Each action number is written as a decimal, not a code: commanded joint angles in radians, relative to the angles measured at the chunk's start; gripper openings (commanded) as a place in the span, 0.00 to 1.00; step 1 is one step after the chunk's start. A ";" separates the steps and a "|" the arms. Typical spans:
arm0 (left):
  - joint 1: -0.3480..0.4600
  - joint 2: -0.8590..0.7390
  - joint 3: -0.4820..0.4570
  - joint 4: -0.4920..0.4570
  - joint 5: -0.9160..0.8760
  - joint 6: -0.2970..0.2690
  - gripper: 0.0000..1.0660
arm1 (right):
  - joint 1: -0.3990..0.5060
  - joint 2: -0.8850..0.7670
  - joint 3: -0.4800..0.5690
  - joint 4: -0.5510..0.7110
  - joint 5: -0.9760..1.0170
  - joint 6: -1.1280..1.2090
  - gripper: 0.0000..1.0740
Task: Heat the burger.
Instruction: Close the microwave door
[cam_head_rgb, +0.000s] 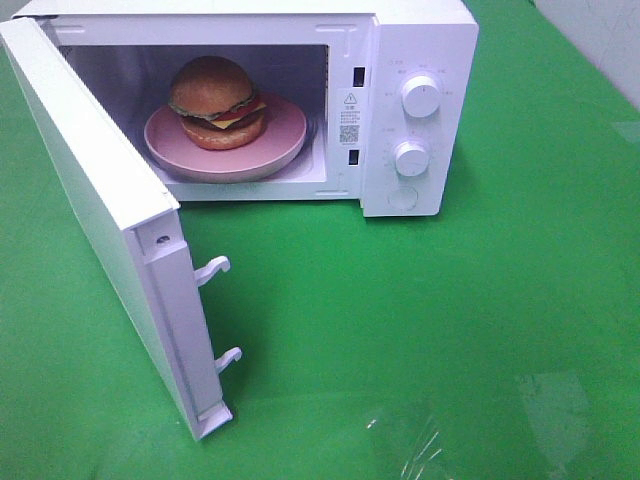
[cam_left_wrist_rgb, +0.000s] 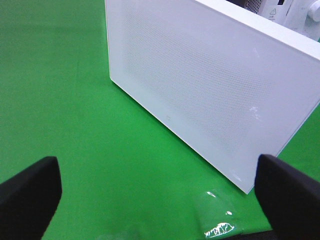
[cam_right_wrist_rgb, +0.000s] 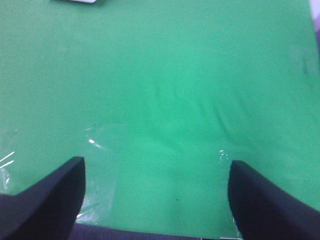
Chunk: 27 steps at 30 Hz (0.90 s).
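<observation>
Golden-brown bun uppermost, the burger (cam_head_rgb: 215, 103) already sits on the pink plate (cam_head_rgb: 290, 145) inside the microwave (cam_head_rgb: 430, 50), so by my reading the step in hand is shutting the door (cam_head_rgb: 100, 190), with the knobs (cam_head_rgb: 419, 96) to set afterwards. Your left gripper (cam_left_wrist_rgb: 159, 195) is spread wide with nothing between its jaws, and the door's frosted outer face stands just ahead of it, not touching; the burger lies beyond that panel, hidden from this gripper. Press on the outer face near the free edge, far from the hinge, and swing it steadily so the two latch hooks (cam_head_rgb: 213, 268) meet their slots squarely; a hard shove could slide the microwave on the green cloth (cam_head_rgb: 450, 330). Your right gripper (cam_right_wrist_rgb: 157, 197) is likewise spread and empty, hanging over bare cloth; the burger is nowhere in its view, so I cannot place it from there. Keep that arm clear of the door's swing.
</observation>
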 joint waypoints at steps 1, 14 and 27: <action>-0.002 -0.004 0.003 0.001 -0.018 -0.002 0.91 | -0.084 -0.126 0.060 0.036 -0.032 -0.021 0.71; -0.002 -0.004 0.003 0.001 -0.018 -0.002 0.91 | -0.183 -0.320 0.099 0.112 -0.048 -0.071 0.71; -0.002 -0.005 0.003 0.001 -0.018 -0.003 0.91 | -0.240 -0.436 0.099 0.113 -0.047 -0.058 0.71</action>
